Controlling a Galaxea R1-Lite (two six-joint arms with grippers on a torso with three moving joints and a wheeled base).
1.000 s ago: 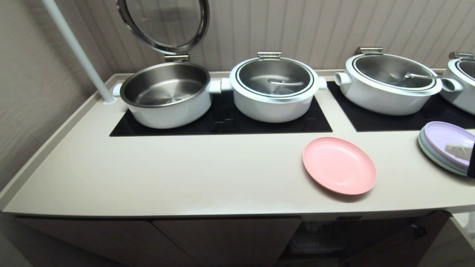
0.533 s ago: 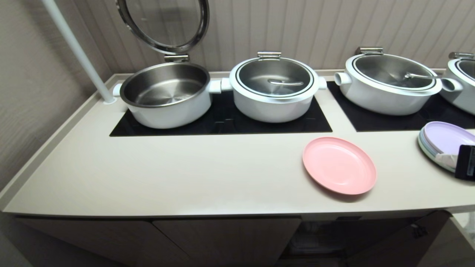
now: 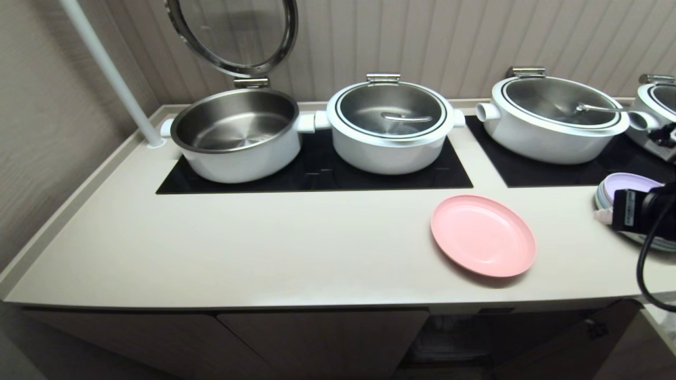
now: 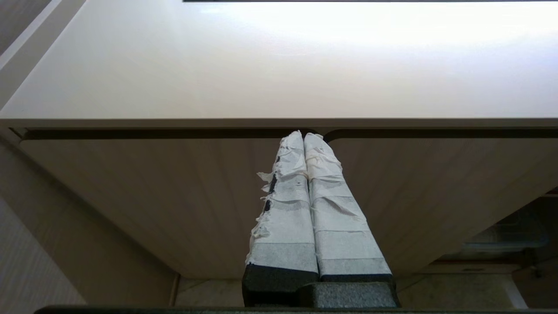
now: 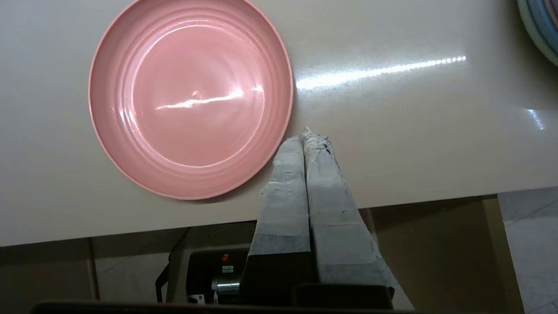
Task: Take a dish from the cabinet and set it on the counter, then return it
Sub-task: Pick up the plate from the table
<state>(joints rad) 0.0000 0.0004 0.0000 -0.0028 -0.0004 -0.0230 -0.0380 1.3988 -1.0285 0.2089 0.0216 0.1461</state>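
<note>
The pink dish (image 3: 482, 235) lies flat on the cream counter (image 3: 264, 248), near the front edge and right of centre. My right gripper (image 5: 305, 133) hangs above the counter just to the right of the dish (image 5: 190, 98), shut and empty, its taped tips clear of the rim. In the head view its tip (image 3: 602, 215) shows at the right edge over a stack of plates. Low in front of the cabinet (image 4: 183, 192) my left gripper (image 4: 303, 135) is parked, shut with nothing in it. Below the dish the cabinet (image 3: 317, 338) stands open.
Several white steel-lined pots (image 3: 391, 126) stand on black cooktop panels (image 3: 317, 174) at the back; the leftmost pot (image 3: 235, 134) has its glass lid (image 3: 232, 31) raised. A stack of pastel plates (image 3: 612, 190) lies at the counter's right end. A white pole (image 3: 111, 74) rises at the back left.
My right arm has come in from the right edge, sinking over the stack of plates and moving left toward the dish. The dish has not moved.
</note>
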